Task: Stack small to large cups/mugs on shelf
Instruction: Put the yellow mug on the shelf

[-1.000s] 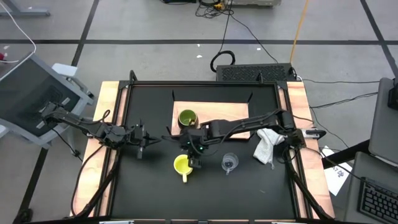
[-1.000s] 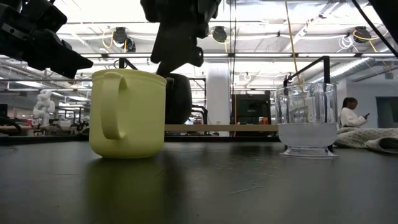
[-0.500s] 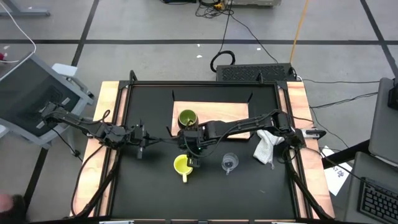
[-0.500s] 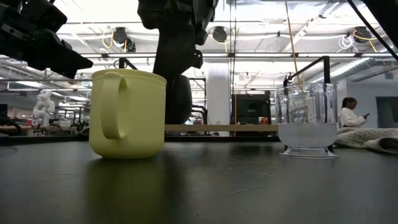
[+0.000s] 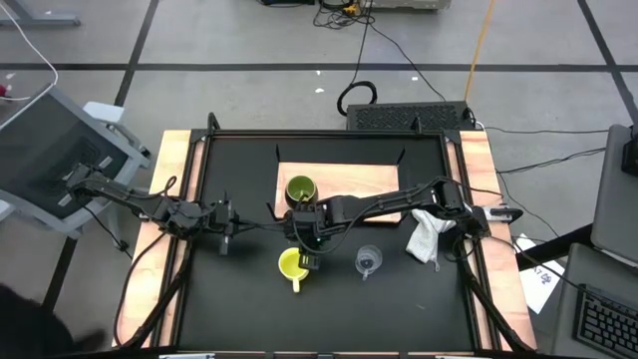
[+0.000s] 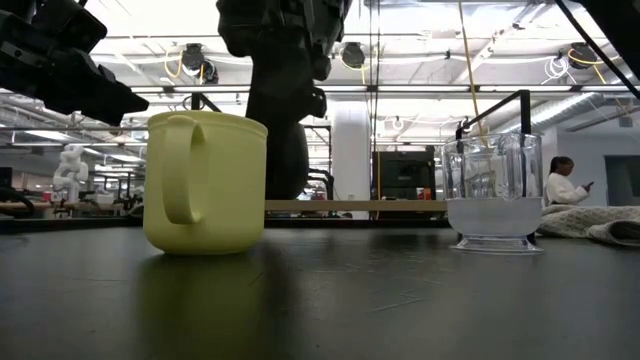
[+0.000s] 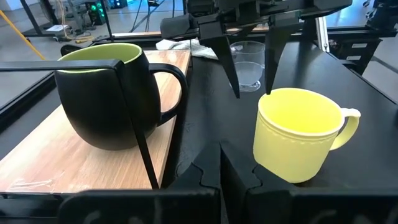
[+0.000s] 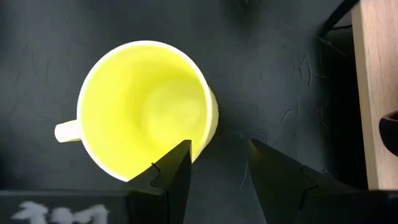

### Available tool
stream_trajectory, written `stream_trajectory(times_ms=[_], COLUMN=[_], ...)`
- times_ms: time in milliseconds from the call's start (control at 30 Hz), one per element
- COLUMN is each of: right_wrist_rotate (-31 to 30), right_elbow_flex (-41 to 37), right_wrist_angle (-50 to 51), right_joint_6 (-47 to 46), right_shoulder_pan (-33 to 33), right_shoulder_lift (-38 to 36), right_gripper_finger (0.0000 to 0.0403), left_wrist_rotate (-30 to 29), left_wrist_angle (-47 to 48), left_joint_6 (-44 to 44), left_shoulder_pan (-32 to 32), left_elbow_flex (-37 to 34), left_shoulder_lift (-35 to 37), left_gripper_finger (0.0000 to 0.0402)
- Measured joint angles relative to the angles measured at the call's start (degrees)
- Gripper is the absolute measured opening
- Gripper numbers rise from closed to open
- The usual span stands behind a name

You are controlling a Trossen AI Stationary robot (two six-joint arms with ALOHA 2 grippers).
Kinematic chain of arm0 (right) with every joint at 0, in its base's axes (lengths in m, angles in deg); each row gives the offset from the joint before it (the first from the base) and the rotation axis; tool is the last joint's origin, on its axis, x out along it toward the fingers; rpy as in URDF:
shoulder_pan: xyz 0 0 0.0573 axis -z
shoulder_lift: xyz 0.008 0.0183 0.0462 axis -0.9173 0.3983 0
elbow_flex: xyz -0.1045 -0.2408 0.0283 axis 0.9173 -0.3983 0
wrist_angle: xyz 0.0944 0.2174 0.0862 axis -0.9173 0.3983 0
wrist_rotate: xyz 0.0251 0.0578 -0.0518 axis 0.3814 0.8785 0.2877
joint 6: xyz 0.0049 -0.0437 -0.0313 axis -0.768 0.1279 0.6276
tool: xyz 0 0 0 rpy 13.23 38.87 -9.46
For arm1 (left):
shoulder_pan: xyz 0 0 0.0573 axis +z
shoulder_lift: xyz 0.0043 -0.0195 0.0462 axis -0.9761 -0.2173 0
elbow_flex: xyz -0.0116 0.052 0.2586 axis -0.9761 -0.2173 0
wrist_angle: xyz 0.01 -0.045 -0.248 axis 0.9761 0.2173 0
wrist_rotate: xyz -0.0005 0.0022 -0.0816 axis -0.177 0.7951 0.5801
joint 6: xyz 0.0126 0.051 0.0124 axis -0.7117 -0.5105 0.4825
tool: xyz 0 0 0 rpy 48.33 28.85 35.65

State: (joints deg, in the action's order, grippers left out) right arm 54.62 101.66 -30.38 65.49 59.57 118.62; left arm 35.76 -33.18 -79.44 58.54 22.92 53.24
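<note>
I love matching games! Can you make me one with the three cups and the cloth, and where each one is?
Things:
1. green mug
2. yellow mug
3. clear cup
4. white cloth

Places:
A. on the black table, empty, no arm over it
B. on the wooden shelf
C. near the table's right rail
D. on the black table under the right gripper, whose jaws are open over its rim

Pairs: 1-B, 2-D, 3-A, 4-C
</note>
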Motion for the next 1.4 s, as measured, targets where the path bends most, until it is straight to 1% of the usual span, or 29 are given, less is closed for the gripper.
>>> stream_trajectory(times_ms=[433,633,1200,1300,1400], right_wrist_rotate=[0.07,0.05,0.22,0.22,0.22], right_elbow_flex=[-0.01,-0.02,-0.02,-0.02,-0.02], right_wrist_angle=[0.73,-1.04,0.50,0.47,0.47], right_joint_6=[-1.25,-0.80,1.49,1.83,2.15], right_shoulder_pan=[0.52,0.52,0.50,0.48,0.48], right_shoulder_lift=[1.81,1.97,1.97,1.97,1.95], right_gripper_finger=[0.0148,0.0148,0.0148,0.0142,0.0126], left_wrist_rotate=[0.00,0.00,0.37,0.39,0.39], left_wrist_angle=[0.45,1.11,1.25,1.25,1.25], left_joint_6=[-0.02,-0.04,-0.36,-0.33,-0.31], left_shoulder_pan=[0.01,-0.01,-0.01,-0.01,-0.01], left_elbow_flex=[0.00,0.00,0.00,0.00,0.00], left_shoulder_lift=[0.00,0.02,0.00,0.01,0.01], left_gripper_finger=[0.0001,0.0001,0.0001,0.0001,0.0001])
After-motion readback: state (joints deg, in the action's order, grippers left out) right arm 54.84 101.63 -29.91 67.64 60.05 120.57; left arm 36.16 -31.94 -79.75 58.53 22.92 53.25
